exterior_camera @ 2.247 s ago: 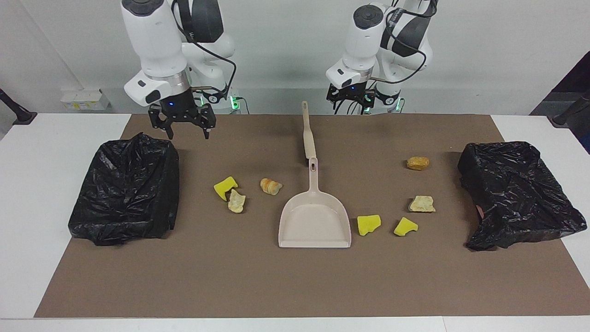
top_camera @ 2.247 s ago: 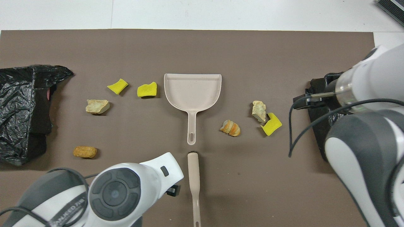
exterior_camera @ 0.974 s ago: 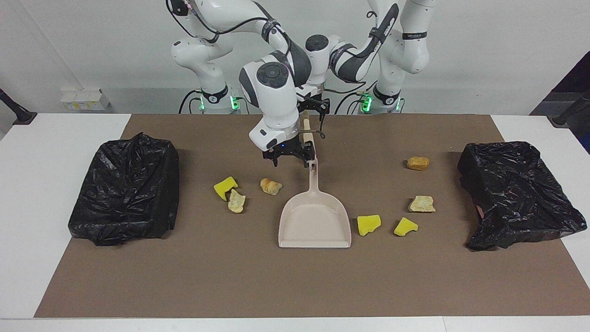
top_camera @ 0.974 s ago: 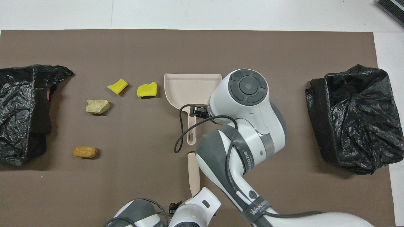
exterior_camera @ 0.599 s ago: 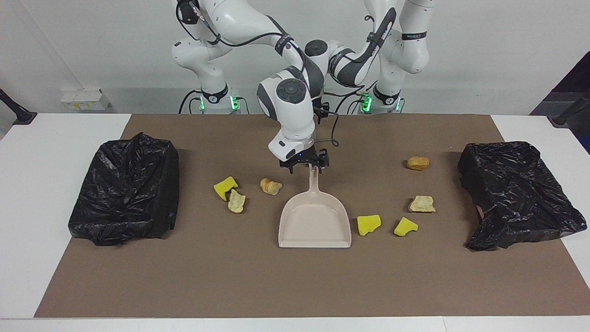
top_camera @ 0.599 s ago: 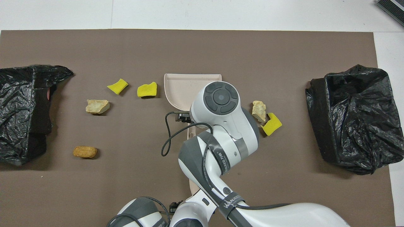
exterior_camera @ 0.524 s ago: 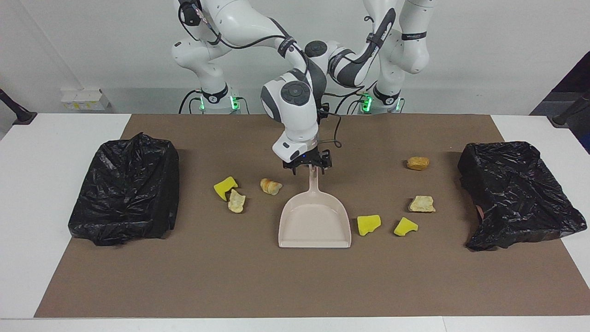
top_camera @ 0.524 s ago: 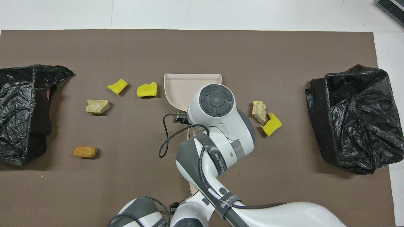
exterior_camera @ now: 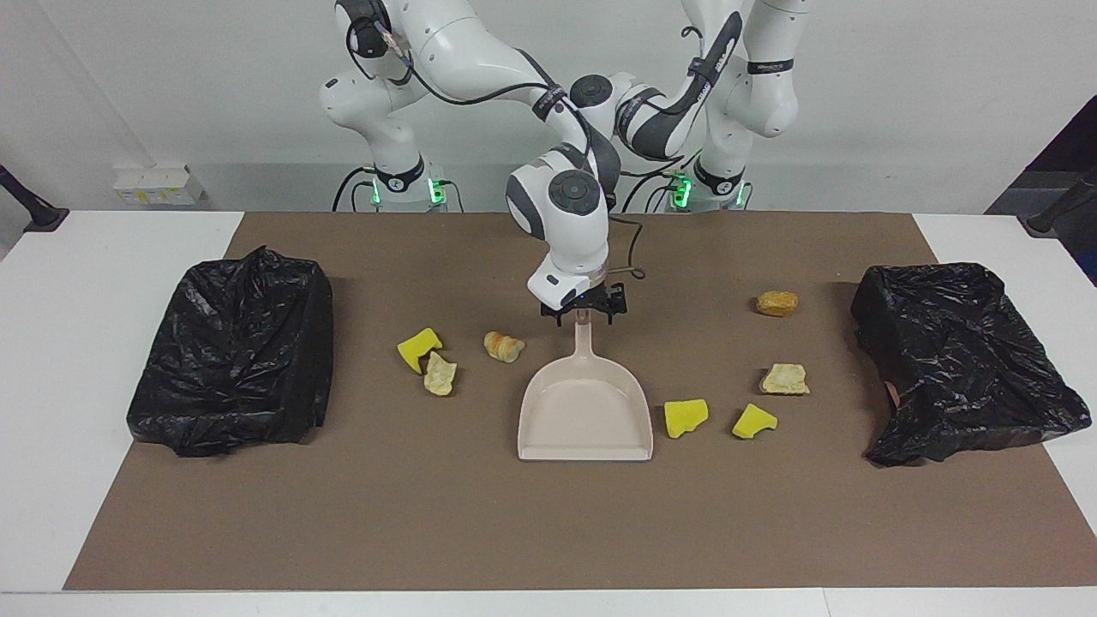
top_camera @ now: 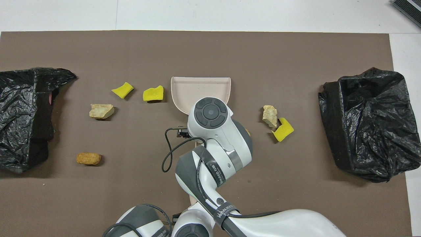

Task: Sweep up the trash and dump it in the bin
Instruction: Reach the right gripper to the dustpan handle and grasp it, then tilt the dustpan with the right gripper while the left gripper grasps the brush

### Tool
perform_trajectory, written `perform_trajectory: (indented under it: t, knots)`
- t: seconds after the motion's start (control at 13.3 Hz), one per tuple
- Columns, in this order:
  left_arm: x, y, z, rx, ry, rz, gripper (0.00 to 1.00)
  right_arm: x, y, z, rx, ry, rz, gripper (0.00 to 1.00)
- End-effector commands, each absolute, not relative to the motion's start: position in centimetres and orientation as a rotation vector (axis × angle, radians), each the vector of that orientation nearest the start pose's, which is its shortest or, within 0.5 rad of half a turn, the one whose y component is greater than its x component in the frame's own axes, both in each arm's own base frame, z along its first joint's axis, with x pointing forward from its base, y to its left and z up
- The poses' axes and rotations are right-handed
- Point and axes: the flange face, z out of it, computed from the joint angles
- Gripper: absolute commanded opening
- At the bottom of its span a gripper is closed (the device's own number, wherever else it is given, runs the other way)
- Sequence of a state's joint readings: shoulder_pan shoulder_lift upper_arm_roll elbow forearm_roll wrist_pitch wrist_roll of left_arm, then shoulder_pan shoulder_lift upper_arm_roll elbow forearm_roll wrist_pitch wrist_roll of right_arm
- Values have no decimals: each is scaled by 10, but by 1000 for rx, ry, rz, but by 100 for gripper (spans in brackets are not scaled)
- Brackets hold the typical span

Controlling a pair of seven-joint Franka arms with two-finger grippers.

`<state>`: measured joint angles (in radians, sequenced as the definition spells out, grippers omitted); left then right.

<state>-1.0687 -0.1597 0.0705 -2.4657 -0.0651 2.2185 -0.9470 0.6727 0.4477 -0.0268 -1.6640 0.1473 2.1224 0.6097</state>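
Seven small trash pieces lie on the brown mat: yellow wedges [exterior_camera: 418,348] [exterior_camera: 686,416] [exterior_camera: 753,421], tan lumps [exterior_camera: 440,375] [exterior_camera: 784,379], an orange roll [exterior_camera: 503,345] and a brown lump [exterior_camera: 776,302]. The beige dustpan [exterior_camera: 585,403] lies flat between them, its handle pointing toward the robots. My right gripper [exterior_camera: 583,314] is open and low, its fingers on either side of the handle's end. My left gripper is hidden by the right arm in the facing view; only a dark bit of it [top_camera: 176,216] shows in the overhead view. The brush is almost wholly hidden.
Two bins lined with black bags stand on the mat, one [exterior_camera: 231,351] at the right arm's end and one [exterior_camera: 960,360] at the left arm's end. Both arms crowd the middle of the mat near the robots.
My right gripper has swung from beside the bin at its end of the table to the dustpan handle and come down around its tip. The left arm has moved in over the brush handle.
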Motion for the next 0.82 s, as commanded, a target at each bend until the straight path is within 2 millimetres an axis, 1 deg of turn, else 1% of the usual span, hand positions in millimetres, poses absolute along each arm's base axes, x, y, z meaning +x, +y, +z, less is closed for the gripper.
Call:
perform_trajectory:
  t: [0.0,0.07,0.15,0.22,0.3,0.45,0.52,0.6,0.67,0.75]
  knots:
    - [251,-346,367,-3058,-82,229,0,531,404,348,-3048,44,106,25]
    - [263,-329,372,-3034,-147,256,0,531,404,348,-3049,41,108,6]
    - [268,-319,374,-3013,-178,273,0,531,404,348,-3049,50,110,0]
    - [273,-310,376,-2996,-209,288,0,531,404,348,-3052,63,114,0]
    - [285,-295,379,-2980,-260,288,0,532,402,349,-3054,58,111,0]
    - [296,-273,388,-2915,-235,198,0,536,400,353,-3052,23,94,0]
    - [311,-255,395,-2905,-280,174,0,540,395,364,-3048,-66,63,0]
    - [323,-239,399,-2906,-329,164,0,546,384,385,-3023,-202,26,0]
    - [337,-221,402,-2907,-356,144,0,546,373,405,-3009,-308,23,0]
    - [350,-203,404,-2898,-330,126,0,543,365,423,-3001,-391,26,0]
